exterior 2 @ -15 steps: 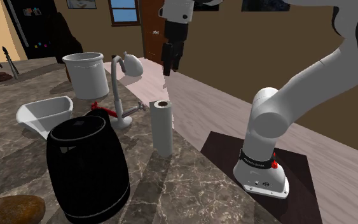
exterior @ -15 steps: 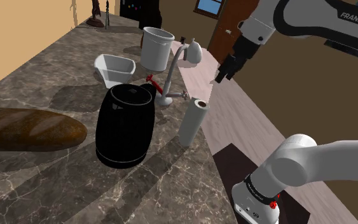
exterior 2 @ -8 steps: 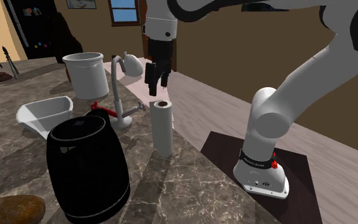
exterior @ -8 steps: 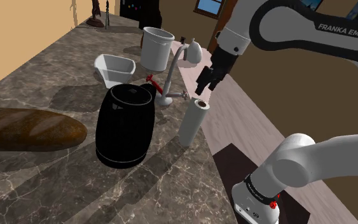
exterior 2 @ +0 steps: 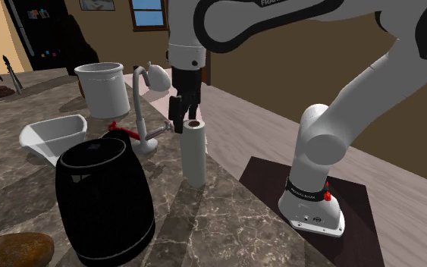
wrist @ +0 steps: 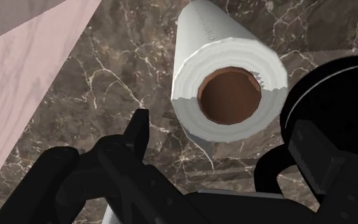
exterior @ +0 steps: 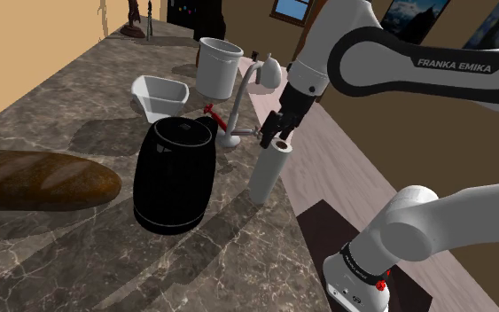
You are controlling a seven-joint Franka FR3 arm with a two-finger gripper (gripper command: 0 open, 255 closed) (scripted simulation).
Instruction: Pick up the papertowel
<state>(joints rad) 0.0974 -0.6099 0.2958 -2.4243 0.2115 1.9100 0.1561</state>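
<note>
The gripper (exterior: 276, 135) hangs right at the top of the roll (exterior: 268, 170), with the white arm (exterior: 389, 66) arching over from its base (exterior: 360, 282) at the shoulder view's lower right. The roll stands upright on the dark marble counter (exterior: 70, 115), close to the edge where the pale plank floor (exterior: 345, 168) begins. It is just beside the black kettle (exterior: 175, 173), on the shoulder view's right of it, and near the foot of the faucet (exterior: 237, 111) behind. Over to the second exterior view: the gripper (exterior 2: 179, 121) sits level with the rim of the roll (exterior 2: 195, 155), its tips a touch toward the faucet (exterior 2: 139, 106) side. Down the wrist view, the claw is released, both black fingers (wrist: 137, 130) spread wide. The roll (wrist: 225, 70) shows its brown core between them, a little ahead of the tips. Bare marble shows in the gap beside one finger, so nothing is gripped. The kettle (wrist: 343, 83) bulks up dark just past the roll. Elsewhere on the counter (exterior 2: 227, 220) there is a white pail (exterior: 218, 65) far back and a white bowl (exterior: 160, 96) in front of it. A brown loaf (exterior: 35, 180) lies well apart from the roll, at the shoulder view's left.
</note>
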